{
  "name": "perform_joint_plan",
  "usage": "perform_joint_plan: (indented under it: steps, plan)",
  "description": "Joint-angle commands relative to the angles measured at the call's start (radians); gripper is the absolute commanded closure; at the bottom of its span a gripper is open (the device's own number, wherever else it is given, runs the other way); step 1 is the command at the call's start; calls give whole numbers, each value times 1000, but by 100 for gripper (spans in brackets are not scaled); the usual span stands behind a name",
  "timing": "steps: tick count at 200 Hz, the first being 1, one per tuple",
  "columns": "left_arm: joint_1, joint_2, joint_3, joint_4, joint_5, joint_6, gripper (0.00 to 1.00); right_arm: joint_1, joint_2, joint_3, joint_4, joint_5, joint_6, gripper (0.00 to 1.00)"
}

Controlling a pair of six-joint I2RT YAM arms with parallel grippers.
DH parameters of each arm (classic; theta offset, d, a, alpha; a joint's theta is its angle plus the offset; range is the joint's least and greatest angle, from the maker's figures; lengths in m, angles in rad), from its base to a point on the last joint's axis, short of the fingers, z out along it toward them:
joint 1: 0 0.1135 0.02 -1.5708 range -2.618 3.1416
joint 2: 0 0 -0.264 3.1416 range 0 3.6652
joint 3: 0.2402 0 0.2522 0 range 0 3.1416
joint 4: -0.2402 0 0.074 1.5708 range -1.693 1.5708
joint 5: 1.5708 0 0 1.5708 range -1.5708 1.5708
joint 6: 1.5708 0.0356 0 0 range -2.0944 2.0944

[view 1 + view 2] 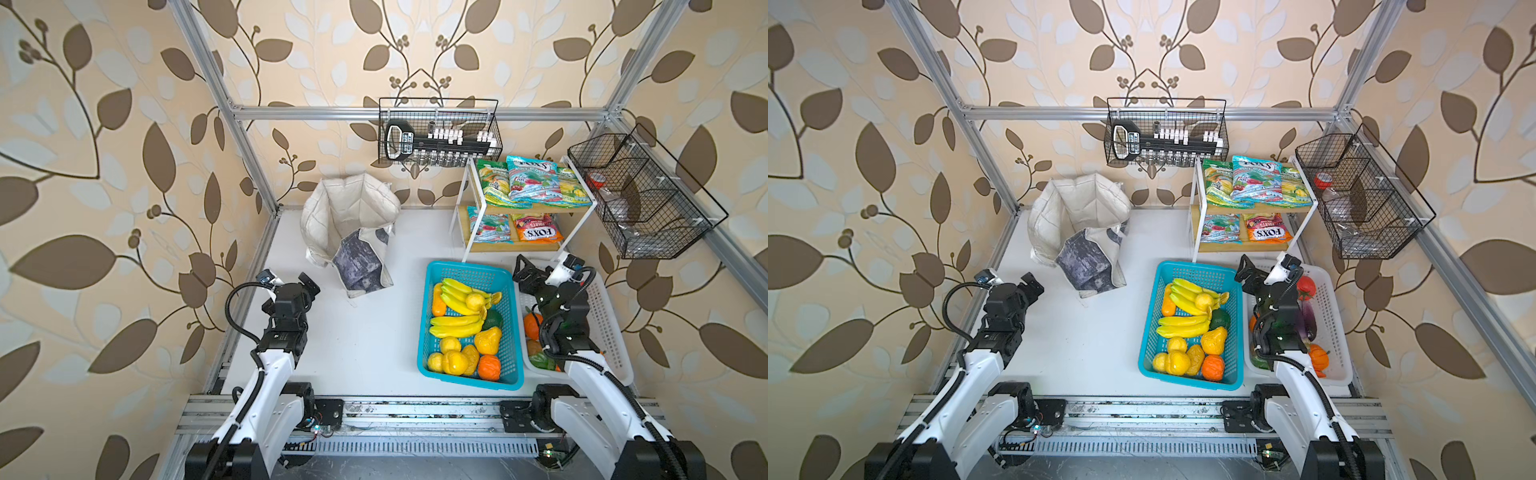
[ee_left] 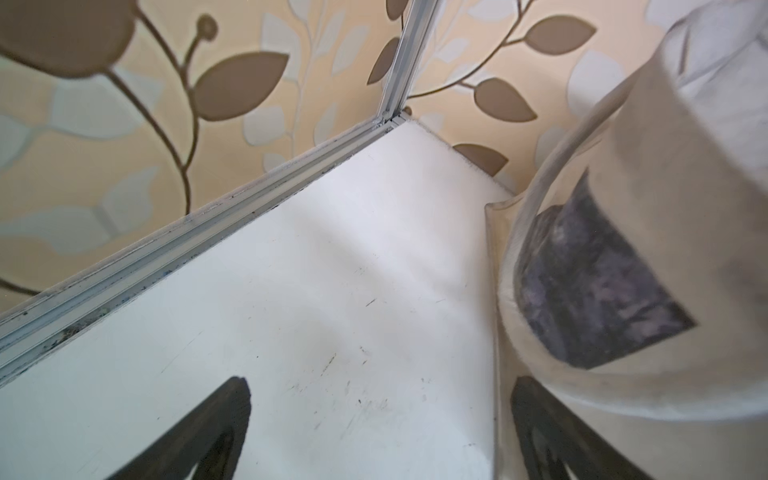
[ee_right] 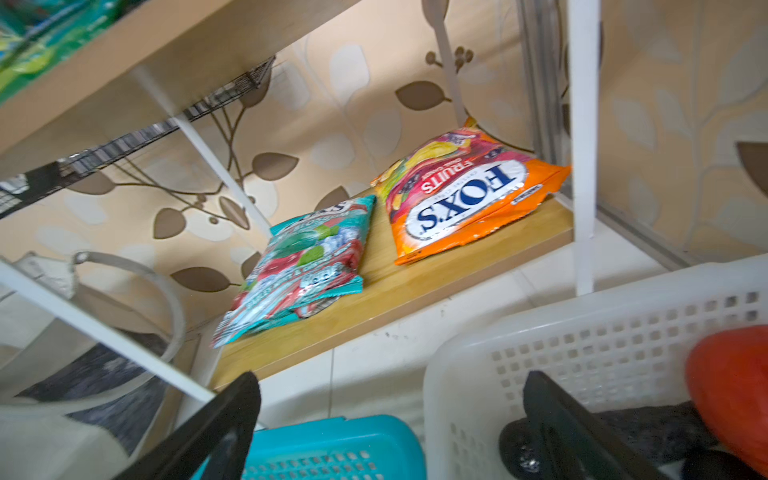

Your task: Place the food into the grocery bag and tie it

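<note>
Right gripper [image 3: 390, 378] first: both black fingers are spread as wide as they go, with nothing between them. In a top view the same gripper [image 1: 525, 270] hovers right of centre, above the far end of the white basket [image 1: 611, 332] and just in front of the shelf rack [image 1: 465, 216]. Its wrist camera faces the lower shelf, where a teal sweet packet [image 3: 303, 266] and an orange sweet packet [image 3: 469, 191] lie flat, side by side. More packets [image 1: 528, 178] lie on the upper shelf.

Over to the left gripper [image 2: 380, 386]: fully open too, and empty, above bare table [image 2: 291, 291] at centre left. The grocery bag [image 2: 623, 270] is just beside it.

In both top views that bag [image 1: 349, 224] stands open-mouthed at upper centre, a little left. No food shows inside it.

The blue basket [image 1: 469, 268], lower right of centre, is piled with bananas [image 1: 461, 297] and other yellow and orange fruit.

This reads as the opening step: reaching for a first item, with nothing packed.

The next move calls for the right arm to commit. It could go forward onto a flat packet, which needs a low edge-on pinch, or down onto round produce. Then comes a carry across to the bag's mouth, with the left arm well placed to steady the rim.
</note>
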State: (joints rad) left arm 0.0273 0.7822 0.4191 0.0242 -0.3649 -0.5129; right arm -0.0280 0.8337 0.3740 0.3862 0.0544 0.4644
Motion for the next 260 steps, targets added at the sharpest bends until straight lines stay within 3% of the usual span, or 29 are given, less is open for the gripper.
perform_joint_plan:
  steps: [1,31,53,67,113,129,161,197,209,245,260]
  plan:
    - [1,-77,156,-209,58,-86,1,17,-60,55,-130,-132,30,1]
    - [-54,-78,375,-365,87,-79,1,139,-118,109,-215,-155,-69,3]
    - [-217,-13,538,-439,-13,25,1,276,-114,195,-335,-60,-232,1]
    - [-336,46,614,-427,-63,134,1,318,-103,247,-385,-79,-280,1]
    - [-563,468,1007,-624,-97,353,1,345,-19,415,-524,-282,-213,0]
    - [-597,599,1131,-700,-30,393,1,370,20,469,-585,-308,-202,0]
    - [-638,780,1241,-706,-21,472,1,432,33,472,-558,-312,-173,0]
    - [-651,1012,1466,-880,-186,562,1,435,70,516,-630,-307,-127,0]
    - [-655,1052,1491,-874,-189,595,2,435,83,526,-647,-308,-125,0]
    - [-655,1181,1596,-908,-220,626,17,433,73,504,-620,-330,-109,0]
    - [-655,1199,1580,-839,-209,666,30,434,62,497,-596,-371,-112,0]
